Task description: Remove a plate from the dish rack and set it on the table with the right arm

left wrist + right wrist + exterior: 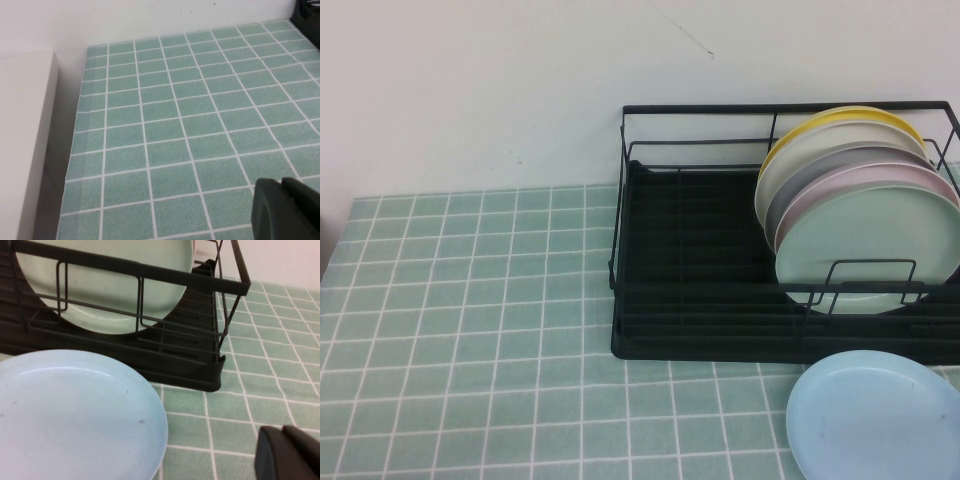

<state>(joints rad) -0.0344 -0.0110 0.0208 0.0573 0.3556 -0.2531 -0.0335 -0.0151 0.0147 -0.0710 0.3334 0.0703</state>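
The light blue plate [875, 415] lies flat on the green tiled table [470, 330], just in front of the black wire dish rack [700, 300]. It also shows in the right wrist view [75, 415], with the rack [180, 360] behind it. My right gripper [282, 429] is shut and empty. It is over bare tiles beside the plate and does not touch it. My left gripper [281, 181] is shut and empty over the table's left part [175, 125]. Neither arm shows in the high view.
In the rack stand a mint green plate [870, 250], a pink one [860, 185], a grey one [840, 165], a white one [810, 150] and a yellow one [850, 115]. A pale ledge [25, 140] borders the table's left edge. A white wall stands behind.
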